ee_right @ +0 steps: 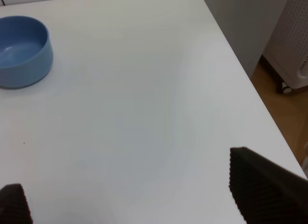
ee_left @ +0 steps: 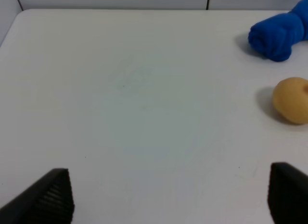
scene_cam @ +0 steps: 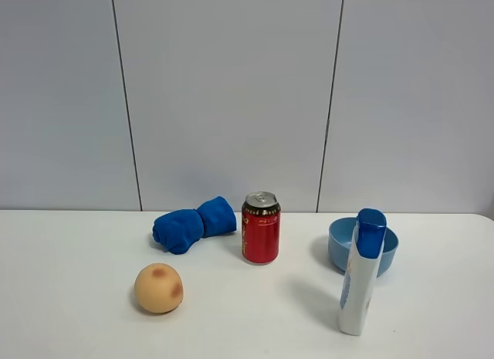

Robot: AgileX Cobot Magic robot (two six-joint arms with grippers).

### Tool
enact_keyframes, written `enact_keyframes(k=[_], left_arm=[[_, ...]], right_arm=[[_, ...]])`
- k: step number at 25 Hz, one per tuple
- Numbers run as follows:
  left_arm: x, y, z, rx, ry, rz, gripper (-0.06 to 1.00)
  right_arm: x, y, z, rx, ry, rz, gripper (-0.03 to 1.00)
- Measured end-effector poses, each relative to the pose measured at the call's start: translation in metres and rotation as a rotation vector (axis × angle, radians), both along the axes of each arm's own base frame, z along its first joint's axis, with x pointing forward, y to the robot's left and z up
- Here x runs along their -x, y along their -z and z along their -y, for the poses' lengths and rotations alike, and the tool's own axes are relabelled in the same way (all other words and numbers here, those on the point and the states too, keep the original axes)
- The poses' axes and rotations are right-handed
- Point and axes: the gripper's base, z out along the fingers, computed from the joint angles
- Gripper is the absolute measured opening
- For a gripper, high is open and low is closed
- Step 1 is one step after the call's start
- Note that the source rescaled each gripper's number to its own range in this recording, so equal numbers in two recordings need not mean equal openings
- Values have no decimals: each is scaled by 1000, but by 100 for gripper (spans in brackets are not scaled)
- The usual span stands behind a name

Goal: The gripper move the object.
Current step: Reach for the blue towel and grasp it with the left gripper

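Left gripper (ee_left: 171, 195), jaws wide, hangs over the table (ee_left: 144, 89); right gripper (ee_right: 137, 195) likewise wide. Towel (scene_cam: 193, 225) lies just left of the can (scene_cam: 261, 228), behind the ball (scene_cam: 159, 288). Best pinched across its middle, clear of both.

red can (scene_cam: 261, 229) upright, centre; tan ball (scene_cam: 158, 288) front-left; blue bowl (scene_cam: 338, 242) behind white bottle (scene_cam: 357, 291)

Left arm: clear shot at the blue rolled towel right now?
Probably yes. The left gripper is open over bare table, and the blue towel lies ahead with nothing between; the orange ball sits beside that path, apart from the towel.
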Motion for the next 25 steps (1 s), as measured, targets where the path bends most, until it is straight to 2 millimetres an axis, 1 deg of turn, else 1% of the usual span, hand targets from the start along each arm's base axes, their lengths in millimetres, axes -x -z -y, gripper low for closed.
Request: enact_keyframes(k=[1,22,24,25], left_arm=[[0,0,0,0,0,0,90],[0,0,0,1,1,0,90],[1,-4,1,5,5,15,90],[2,-11,1,2,8,31,90]], right_arm=[[0,0,0,0,0,0,100],[0,0,0,0,0,0,100],[0,0,0,0,0,0,100],[0,0,0,0,0,0,100]])
